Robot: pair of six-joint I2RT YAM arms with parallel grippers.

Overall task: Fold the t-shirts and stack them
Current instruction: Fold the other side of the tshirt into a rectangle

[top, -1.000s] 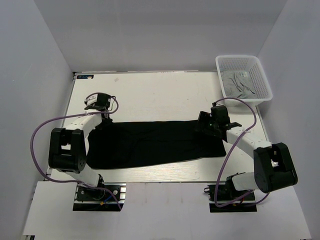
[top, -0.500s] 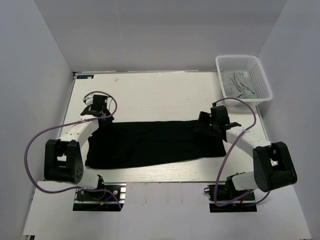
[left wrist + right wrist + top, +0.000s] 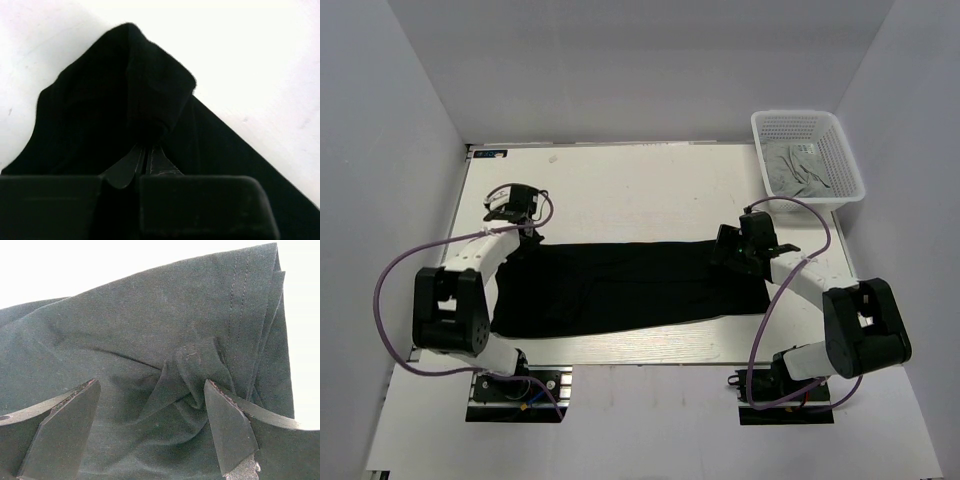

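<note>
A black t-shirt (image 3: 620,285) lies folded into a long band across the table (image 3: 620,180). My left gripper (image 3: 527,237) is at its far left corner. In the left wrist view that gripper (image 3: 146,156) is shut on a raised peak of the black t-shirt (image 3: 115,100). My right gripper (image 3: 730,252) sits on the band's right end. In the right wrist view it (image 3: 150,387) stands open, fingers pressed down on the black t-shirt (image 3: 150,320) either side of a bunched fold. A light grey t-shirt (image 3: 798,170) lies crumpled in the basket.
A white mesh basket (image 3: 760,128) stands at the table's far right corner. Grey walls close in the left, right and back sides. Both arm bases sit at the near edge, with purple cables looping beside them.
My left gripper has stayed closed on the cloth at the shirt's far left corner. The right arm and its open gripper have stayed put.
</note>
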